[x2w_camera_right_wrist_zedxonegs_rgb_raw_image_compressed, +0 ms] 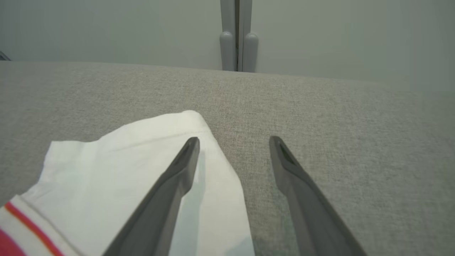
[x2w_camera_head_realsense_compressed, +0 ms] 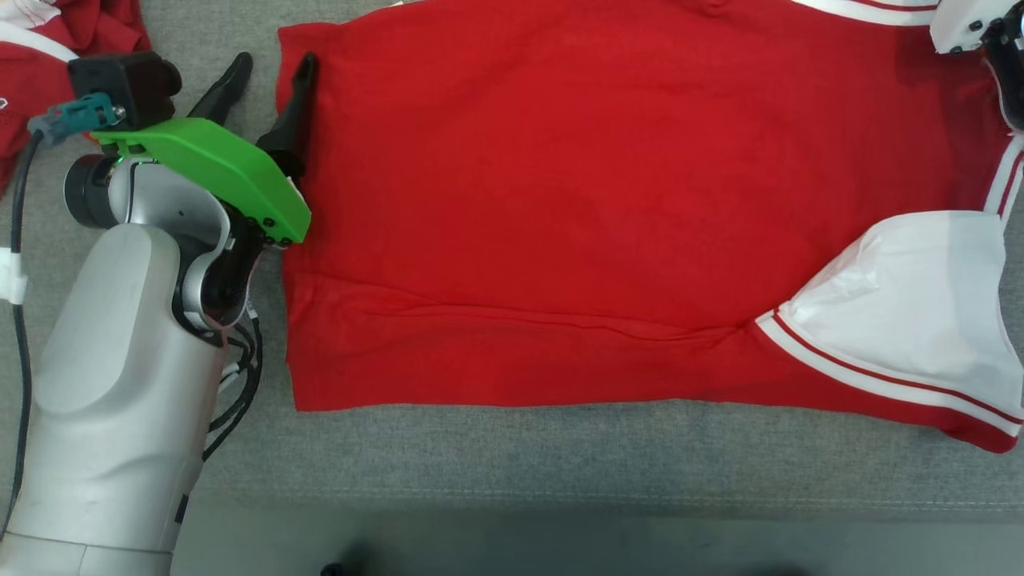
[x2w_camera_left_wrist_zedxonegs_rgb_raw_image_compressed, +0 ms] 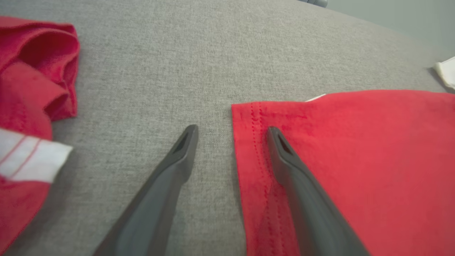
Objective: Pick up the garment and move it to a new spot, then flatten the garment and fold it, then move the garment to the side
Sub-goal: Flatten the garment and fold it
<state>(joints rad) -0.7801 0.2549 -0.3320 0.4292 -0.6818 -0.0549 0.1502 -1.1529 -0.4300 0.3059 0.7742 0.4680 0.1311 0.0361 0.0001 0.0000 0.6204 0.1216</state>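
Flat mid-frame: red white-sleeved fabric shirt (x2w_camera_head_realsense_compressed: 560, 200); left gripper (x2w_camera_head_realsense_compressed: 274, 64) jaws spread astride hem (x2w_camera_left_wrist_zedxonegs_rgb_raw_image_compressed: 252, 149); right gripper (x2w_camera_right_wrist_zedxonegs_rgb_raw_image_compressed: 234, 140) jaws spread astride sleeve (x2w_camera_right_wrist_zedxonegs_rgb_raw_image_compressed: 124, 170).

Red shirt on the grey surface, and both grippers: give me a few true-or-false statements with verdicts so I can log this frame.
1. The red short-sleeved shirt lies spread out flat on the grey fabric surface. True.
2. The left gripper is shut on the shirt's stitched hem. False: it is open, with one finger over the red cloth and the other over the grey surface beside the edge.
3. The right gripper is open, with one finger over the white sleeve and the other over bare grey surface. True.
4. The crumpled red garment lies on top of the spread shirt. False: it lies apart from it, with grey surface between them, on the far side of the left gripper.
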